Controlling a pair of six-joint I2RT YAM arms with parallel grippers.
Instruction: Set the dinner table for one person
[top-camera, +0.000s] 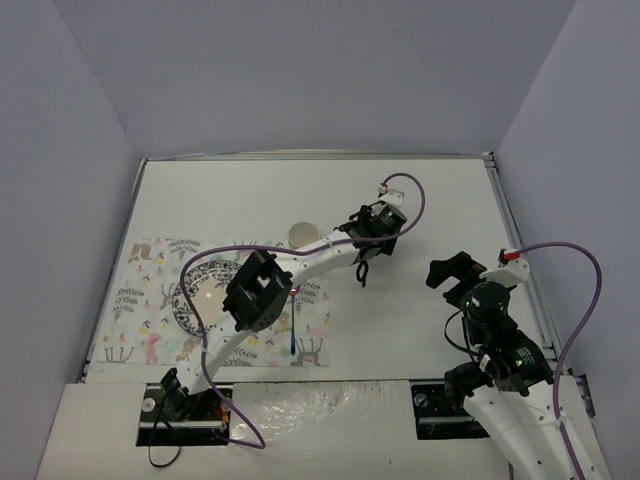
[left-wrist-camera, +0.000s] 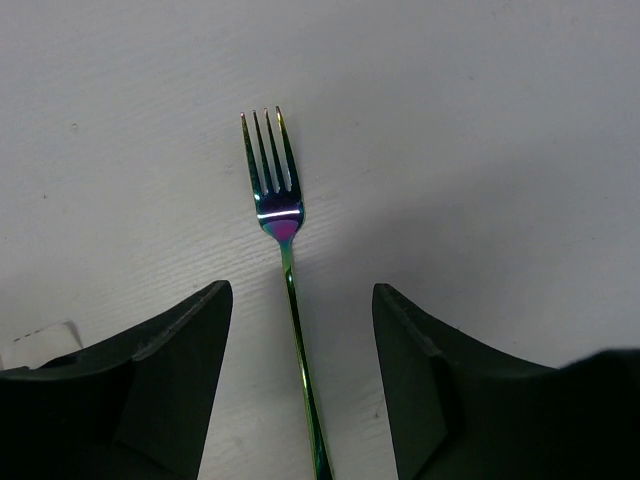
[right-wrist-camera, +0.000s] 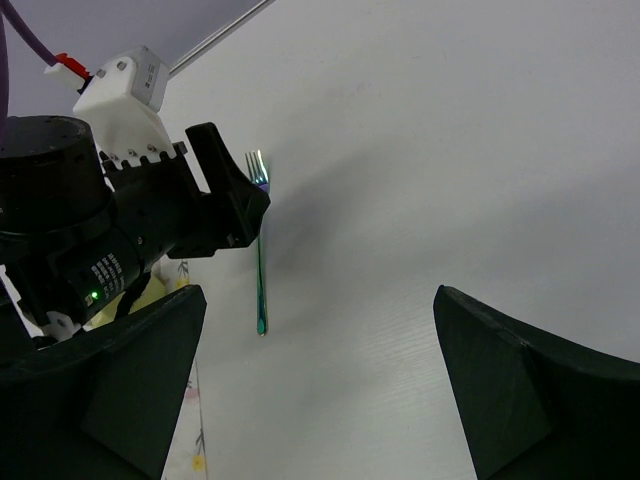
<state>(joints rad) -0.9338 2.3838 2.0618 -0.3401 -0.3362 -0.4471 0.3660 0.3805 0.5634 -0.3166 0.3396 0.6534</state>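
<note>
- top view: the dinner table (top-camera: 420, 190) spreads white under both arms, with a floral placemat (top-camera: 150, 320) and a plate (top-camera: 183, 300) at its left. the left claw (top-camera: 364, 262) hangs low near the table's middle, close to a cup (top-camera: 303, 236). the right claw (top-camera: 452, 270) sits apart to the right.
- left wrist view: a fork (left-wrist-camera: 287, 280) lies flat on the table, tines pointing away. it looks thin, stiff, light and glossy, so probably slippery. the slim handle just below the neck seems the best hold. the left claw is partly open, one finger either side of the handle, touching nothing.
- right wrist view: the right claw (right-wrist-camera: 318, 300) gapes wide and empty over bare table. the fork lies beyond it, under the left claw.
</note>
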